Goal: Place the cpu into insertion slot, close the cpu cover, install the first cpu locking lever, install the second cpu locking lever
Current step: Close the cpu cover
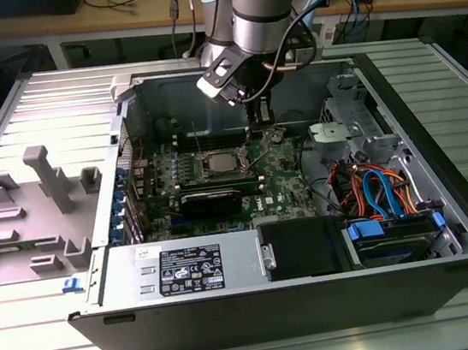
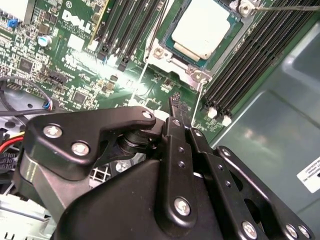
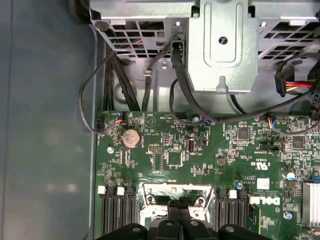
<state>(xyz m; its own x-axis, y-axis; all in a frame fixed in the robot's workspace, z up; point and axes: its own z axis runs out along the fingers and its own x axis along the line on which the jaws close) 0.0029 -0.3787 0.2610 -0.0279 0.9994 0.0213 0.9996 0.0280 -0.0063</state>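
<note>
In the second wrist view, the black two-fingered gripper has its fingers pressed together at the tip, and nothing shows between them. The tip hangs over the green motherboard, just beside one corner of the socket. A thin silver wire lever runs close alongside the fingers; I cannot tell whether it touches them.

Just beyond the tip sits the insertion slot, a square socket with a silver metal rim. The cpu, a small flat square chip of pale silvery tan, lies in it face up and level. Being square it has no long axis; its edges run parallel to the rim and to the long narrow black memory slots on either side. The cpu cover, a thin silver frame plate, is open, leaving the chip uncovered. A second thin wire lever crosses at the socket's far corner.

In the first wrist view the closed gripper overlaps the socket's near edge, with a round silver coin cell well apart from it on the board.

In the exterior view the gripper reaches down into the open grey computer case, near the chip on the exterior view's right. A wire lever stands upright by the socket.
</note>
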